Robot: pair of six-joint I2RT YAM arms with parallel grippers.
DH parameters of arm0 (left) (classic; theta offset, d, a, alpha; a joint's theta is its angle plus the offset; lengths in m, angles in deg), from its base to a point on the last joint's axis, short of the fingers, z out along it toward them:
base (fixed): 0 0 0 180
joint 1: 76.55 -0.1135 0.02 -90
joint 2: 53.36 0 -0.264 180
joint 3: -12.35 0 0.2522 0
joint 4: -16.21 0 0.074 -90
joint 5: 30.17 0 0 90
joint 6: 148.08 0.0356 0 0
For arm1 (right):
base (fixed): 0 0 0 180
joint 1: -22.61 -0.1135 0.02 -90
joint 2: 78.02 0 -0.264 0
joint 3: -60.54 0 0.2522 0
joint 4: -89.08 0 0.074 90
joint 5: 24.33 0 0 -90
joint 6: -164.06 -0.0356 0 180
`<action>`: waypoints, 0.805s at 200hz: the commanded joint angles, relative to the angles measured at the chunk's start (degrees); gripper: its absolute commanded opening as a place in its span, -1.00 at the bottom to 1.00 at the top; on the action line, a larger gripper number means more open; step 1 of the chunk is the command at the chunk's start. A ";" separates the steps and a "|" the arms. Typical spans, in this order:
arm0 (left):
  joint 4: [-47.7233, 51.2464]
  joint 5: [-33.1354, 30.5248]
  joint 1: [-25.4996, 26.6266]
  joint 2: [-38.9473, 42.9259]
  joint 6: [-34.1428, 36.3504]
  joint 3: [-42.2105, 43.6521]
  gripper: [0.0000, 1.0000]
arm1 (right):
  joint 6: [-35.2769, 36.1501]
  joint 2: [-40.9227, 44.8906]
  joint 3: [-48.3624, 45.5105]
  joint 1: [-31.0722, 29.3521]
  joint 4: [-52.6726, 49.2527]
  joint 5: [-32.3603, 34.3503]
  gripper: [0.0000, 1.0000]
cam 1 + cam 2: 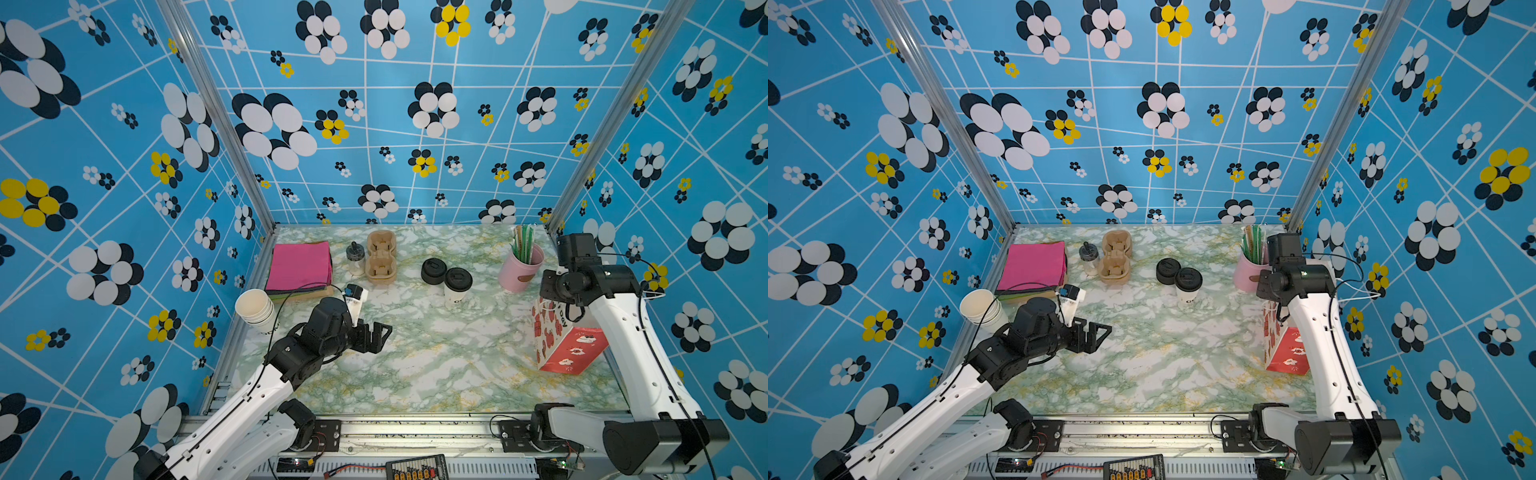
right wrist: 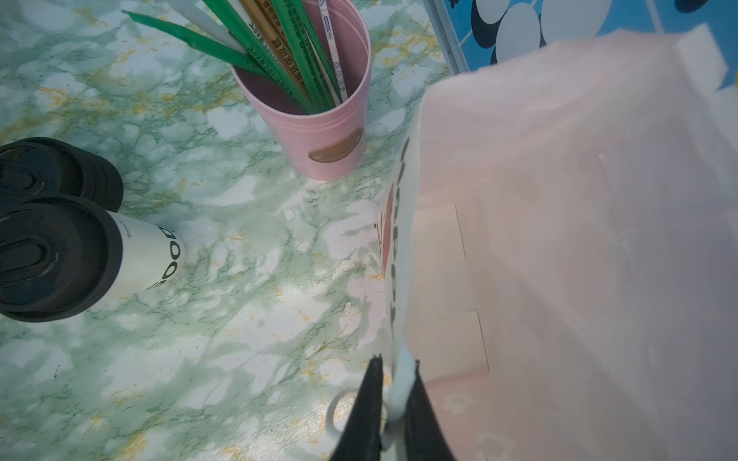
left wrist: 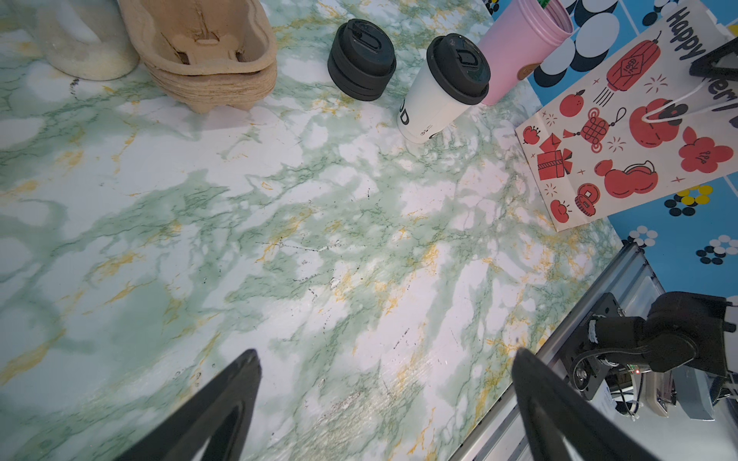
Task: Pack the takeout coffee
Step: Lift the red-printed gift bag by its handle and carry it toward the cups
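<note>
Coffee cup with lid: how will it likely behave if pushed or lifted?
The coffee cup stands tall on a base narrower than its lid, so a high push would probably tip it. Its paper wall may dent under a hard squeeze. The lid hides its fill.

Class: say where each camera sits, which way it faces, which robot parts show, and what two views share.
Top views: high over the front rail, looking down at the table; left arm and right arm show.
Left wrist: on its arm, facing across the table to takeout coffee and gift bag; open left fingers show.
Right wrist: on its arm, looking down into the bag; right fingers pinch its top.
Shared: both wrist views show coffee and pink cup.
</note>
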 commanded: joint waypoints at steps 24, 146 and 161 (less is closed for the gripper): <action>-0.65 0.61 -0.56 1.34 -0.87 1.08 0.98 | 2.15 2.76 2.42 0.24 0.56 -1.38 -1.00; 0.39 -0.30 -0.84 3.15 -1.23 1.03 0.99 | -0.16 -7.99 41.03 -16.83 -10.32 0.31 -1.00; 0.58 -0.35 -0.87 3.31 -1.26 1.00 0.98 | -0.39 -10.66 45.79 -22.06 -11.75 1.58 -1.00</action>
